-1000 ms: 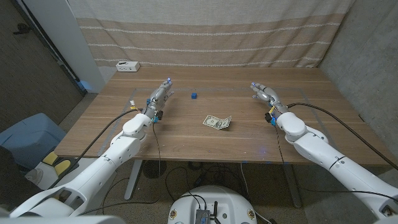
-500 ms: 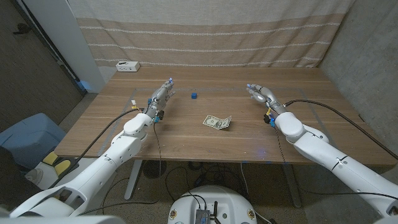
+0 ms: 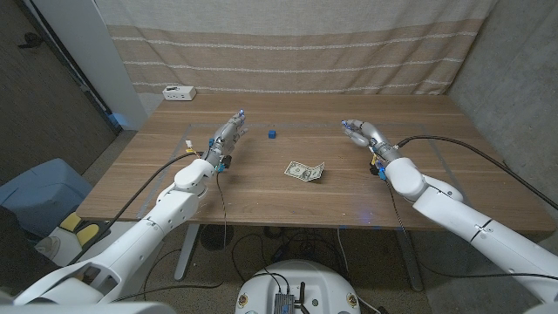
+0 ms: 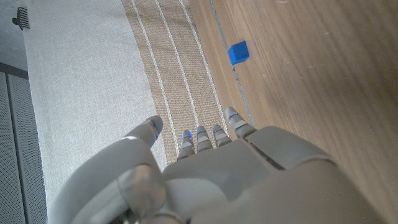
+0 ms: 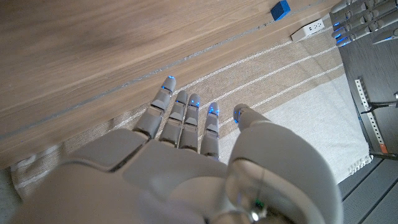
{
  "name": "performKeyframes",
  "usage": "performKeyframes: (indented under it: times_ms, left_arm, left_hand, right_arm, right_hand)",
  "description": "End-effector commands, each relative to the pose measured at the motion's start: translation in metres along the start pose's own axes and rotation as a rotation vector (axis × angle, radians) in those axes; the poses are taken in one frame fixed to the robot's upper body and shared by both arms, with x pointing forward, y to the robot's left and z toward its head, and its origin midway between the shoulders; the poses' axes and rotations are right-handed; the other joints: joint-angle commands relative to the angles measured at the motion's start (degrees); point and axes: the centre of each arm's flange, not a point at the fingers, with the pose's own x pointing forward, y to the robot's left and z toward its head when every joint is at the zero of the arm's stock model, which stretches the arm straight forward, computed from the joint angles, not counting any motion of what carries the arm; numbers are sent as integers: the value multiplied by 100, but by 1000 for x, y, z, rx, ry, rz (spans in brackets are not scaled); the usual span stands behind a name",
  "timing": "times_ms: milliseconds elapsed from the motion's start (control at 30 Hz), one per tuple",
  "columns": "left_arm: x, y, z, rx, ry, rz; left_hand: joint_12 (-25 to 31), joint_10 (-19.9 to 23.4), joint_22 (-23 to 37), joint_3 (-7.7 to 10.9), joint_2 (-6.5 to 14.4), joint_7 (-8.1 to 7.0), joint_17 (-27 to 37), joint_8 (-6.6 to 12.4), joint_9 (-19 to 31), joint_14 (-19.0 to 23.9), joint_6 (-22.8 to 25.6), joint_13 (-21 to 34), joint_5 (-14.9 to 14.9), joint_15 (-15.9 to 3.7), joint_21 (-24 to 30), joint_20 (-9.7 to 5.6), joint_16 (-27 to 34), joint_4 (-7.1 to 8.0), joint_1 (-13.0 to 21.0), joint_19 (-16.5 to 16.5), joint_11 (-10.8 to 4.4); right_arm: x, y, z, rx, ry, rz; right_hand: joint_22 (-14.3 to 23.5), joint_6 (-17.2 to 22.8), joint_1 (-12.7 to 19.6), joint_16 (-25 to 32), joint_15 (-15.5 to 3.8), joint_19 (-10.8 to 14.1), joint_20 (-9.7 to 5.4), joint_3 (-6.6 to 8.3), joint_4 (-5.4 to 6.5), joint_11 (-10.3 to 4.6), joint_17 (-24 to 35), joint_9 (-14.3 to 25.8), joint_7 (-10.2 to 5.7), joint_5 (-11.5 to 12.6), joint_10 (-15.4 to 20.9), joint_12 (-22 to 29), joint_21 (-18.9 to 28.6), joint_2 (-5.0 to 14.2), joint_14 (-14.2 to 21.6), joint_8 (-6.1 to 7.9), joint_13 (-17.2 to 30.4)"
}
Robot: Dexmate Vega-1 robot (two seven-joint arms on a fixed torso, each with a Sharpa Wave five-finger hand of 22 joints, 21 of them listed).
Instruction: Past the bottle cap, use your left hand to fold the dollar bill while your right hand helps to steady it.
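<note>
A dollar bill (image 3: pixel 304 171) lies on the wooden table (image 3: pixel 261 187) near its middle, its right end slightly lifted or creased. A small blue cube (image 3: pixel 272 134) sits beyond it, also seen in the left wrist view as a blue cube (image 4: pixel 237 53) and in the right wrist view as a blue cube (image 5: pixel 280 9). My left hand (image 3: pixel 226 133) is off to the left of the cube, fingers extended and empty. My right hand (image 3: pixel 362 132) is to the right of the bill, fingers apart, holding nothing. Both hands are well clear of the bill.
A white power strip (image 3: pixel 179 92) lies at the table's far left corner, also visible as a power strip (image 5: pixel 308 30) in the right wrist view. A striped curtain (image 3: pixel 288 44) hangs behind the table. Black cables run along both arms.
My right hand has drifted left, toward the middle of the table. The left hand, bill and cube have stayed put.
</note>
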Motion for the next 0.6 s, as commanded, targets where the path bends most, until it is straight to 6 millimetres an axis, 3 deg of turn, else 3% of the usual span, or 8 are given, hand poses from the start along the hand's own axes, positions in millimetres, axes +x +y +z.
performKeyframes:
  times_ms: [33,400,600]
  left_arm:
    - [-4,-4,-1,-1,5,-9]
    - [-10,-7,0,2,1,-13]
    - [-13,-7,2,15,6,-17]
  left_hand:
    - [-5,20,22,51,16,-9,9,-14,32,30,39,10,-30,9,-5,46,-10,-3,-69,61,24]
    - [-6,81,22,91,30,-34,6,-9,34,57,117,11,-31,17,-21,51,-14,-16,-111,88,32]
    - [8,152,23,115,28,33,3,25,35,151,245,12,-30,17,-23,48,8,-25,-132,124,56]
  right_arm:
    - [-9,2,12,-121,-37,8]
    - [-15,8,27,-219,-83,25]
    - [-17,12,32,-255,-96,43]
  right_hand:
    - [31,190,83,46,-8,113,-21,111,-33,1,13,16,-11,-39,175,48,32,-20,202,44,9]
    - [33,421,96,67,-82,194,-48,211,-66,-2,13,14,-24,-46,389,69,38,-23,398,57,9]
    - [34,464,114,59,-111,217,-49,247,-92,-10,9,14,-32,-46,423,63,39,-29,428,50,10]
